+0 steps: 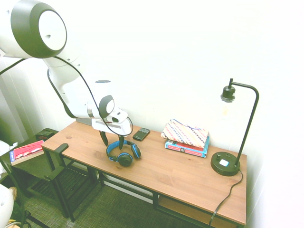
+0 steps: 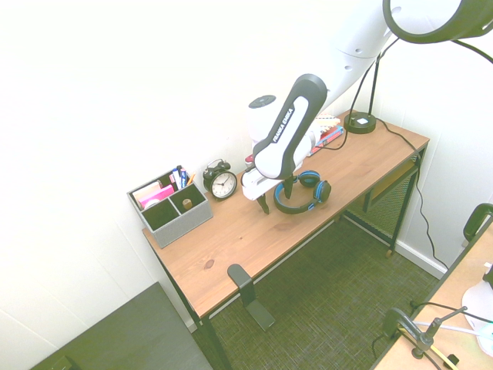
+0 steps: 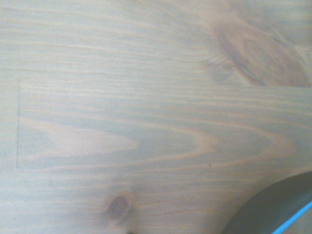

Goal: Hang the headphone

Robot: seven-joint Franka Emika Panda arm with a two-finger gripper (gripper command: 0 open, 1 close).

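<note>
1st ext. view: gripper (image 1: 112, 142) open wide, fingers apart at headphone's (image 1: 125, 159) 10 o'clock, band side. Headphone on desk (image 1: 166, 173), lamp (image 1: 225, 164) at its 3 o'clock.
2nd ext. view: same; clock (image 2: 224, 184) at headphone's 10 o'clock, organizer (image 2: 173, 212) at 9.
Wrist view: wood grain, dark/blue band pt. at 5 o'clock.

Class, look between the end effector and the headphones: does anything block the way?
Nothing visible does. The open end effector hovers low over the desk, its fingers spread at the headband of the headphones, with no other object between them.
</note>
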